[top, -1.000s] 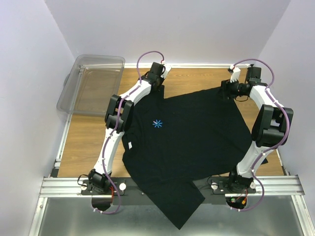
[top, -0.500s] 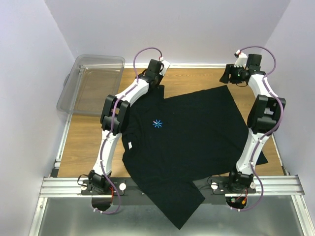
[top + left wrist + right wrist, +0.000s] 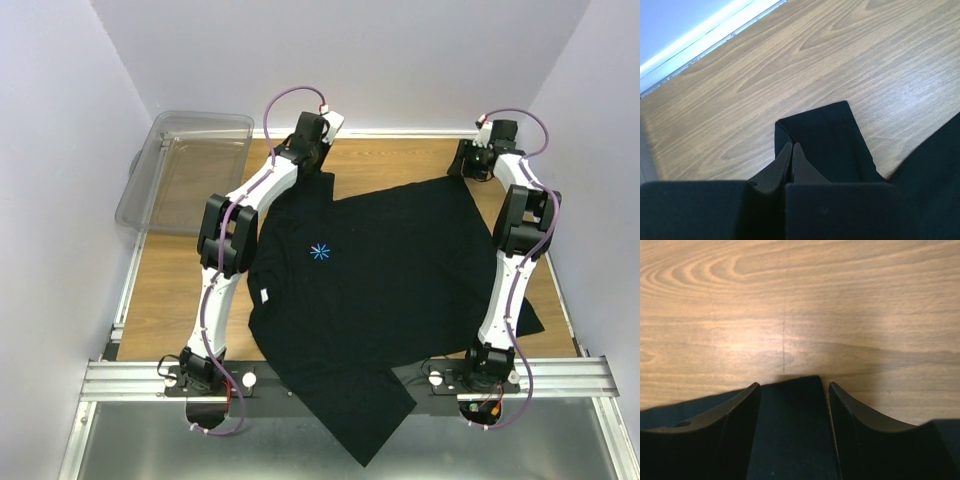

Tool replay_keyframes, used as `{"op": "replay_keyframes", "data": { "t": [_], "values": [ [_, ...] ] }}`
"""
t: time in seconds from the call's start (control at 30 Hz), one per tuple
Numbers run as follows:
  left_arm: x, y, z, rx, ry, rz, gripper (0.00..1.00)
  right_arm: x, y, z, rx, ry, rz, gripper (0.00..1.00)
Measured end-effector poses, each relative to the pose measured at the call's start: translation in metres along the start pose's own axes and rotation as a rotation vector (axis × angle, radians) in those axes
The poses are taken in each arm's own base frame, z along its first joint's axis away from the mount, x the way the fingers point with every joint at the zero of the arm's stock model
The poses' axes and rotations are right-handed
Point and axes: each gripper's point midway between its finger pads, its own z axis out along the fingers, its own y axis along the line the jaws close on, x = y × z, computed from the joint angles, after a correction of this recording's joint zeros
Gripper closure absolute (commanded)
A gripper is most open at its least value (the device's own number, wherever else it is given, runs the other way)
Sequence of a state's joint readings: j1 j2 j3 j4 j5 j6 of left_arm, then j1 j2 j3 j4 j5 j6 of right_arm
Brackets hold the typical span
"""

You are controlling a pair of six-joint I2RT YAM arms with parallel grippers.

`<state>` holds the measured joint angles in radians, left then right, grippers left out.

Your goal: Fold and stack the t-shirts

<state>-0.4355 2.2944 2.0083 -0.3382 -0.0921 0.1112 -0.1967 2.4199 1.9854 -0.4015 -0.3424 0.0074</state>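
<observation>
T-shirt (image 3: 390,270) spread flat mid-table (image 3: 170,270), logo (image 3: 320,251) up, one end draped over near rail (image 3: 130,375) at 6 o'clock. L gripper (image 3: 791,150) at shirt's 11 o'clock: jaws pressed together, tips on sleeve (image 3: 830,140) edge. Can't tell if cloth's pinched. R gripper (image 3: 794,386) at shirt's 1 o'clock: jaws wide, shirt corner lying flat betw them on the wood. Clear bin (image 3: 150,175) at table's 10 o'clock corner, apart from shirt.

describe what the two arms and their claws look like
The left arm and right arm are white links with chunky black joints, a thin purple cable looping along each. The left claw and right claw have black fingers tapering to points.
</observation>
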Motion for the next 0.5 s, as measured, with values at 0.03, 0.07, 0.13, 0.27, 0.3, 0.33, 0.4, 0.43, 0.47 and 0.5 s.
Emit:
{"op": "replay_keyframes", "data": {
  "t": [0.03,0.07,0.13,0.27,0.3,0.33,0.4,0.43,0.47,0.5],
  "values": [
    [0.0001,0.0011,0.0000,-0.001,0.000,-0.002,1.00,-0.0012,-0.0016,0.0003,0.009,-0.002,-0.001,0.36],
    [0.0003,0.0011,0.0001,-0.001,0.001,-0.004,1.00,-0.0021,-0.0029,0.0007,0.015,-0.005,-0.004,0.36],
    [0.0004,0.0013,0.0001,0.001,0.000,-0.007,1.00,-0.0027,-0.0053,0.0020,0.023,-0.006,-0.014,0.36],
    [0.0007,0.0023,0.0003,0.003,0.001,-0.011,1.00,-0.0054,-0.0078,0.0048,0.028,-0.013,-0.031,0.44],
    [0.0008,0.0026,0.0003,0.003,0.001,-0.012,1.00,-0.0053,-0.0081,0.0054,0.028,-0.013,-0.037,0.46],
    [0.0008,0.0032,0.0004,0.004,0.000,-0.013,1.00,-0.0050,-0.0081,0.0055,0.027,-0.012,-0.038,0.49],
    [0.0011,0.0043,0.0005,0.006,0.000,-0.017,1.00,-0.0046,-0.0074,0.0056,0.022,-0.011,-0.044,0.50],
    [0.0012,0.0047,0.0006,0.007,0.000,-0.019,1.00,-0.0034,-0.0067,0.0060,0.016,-0.009,-0.046,0.51],
    [0.0014,0.0056,0.0007,0.008,0.000,-0.022,1.00,-0.0022,-0.0064,0.0066,0.012,-0.008,-0.049,0.53],
    [0.0014,0.0063,0.0007,0.008,0.000,-0.025,1.00,-0.0017,-0.0061,0.0070,0.009,-0.009,-0.056,0.55]
  ]
}}
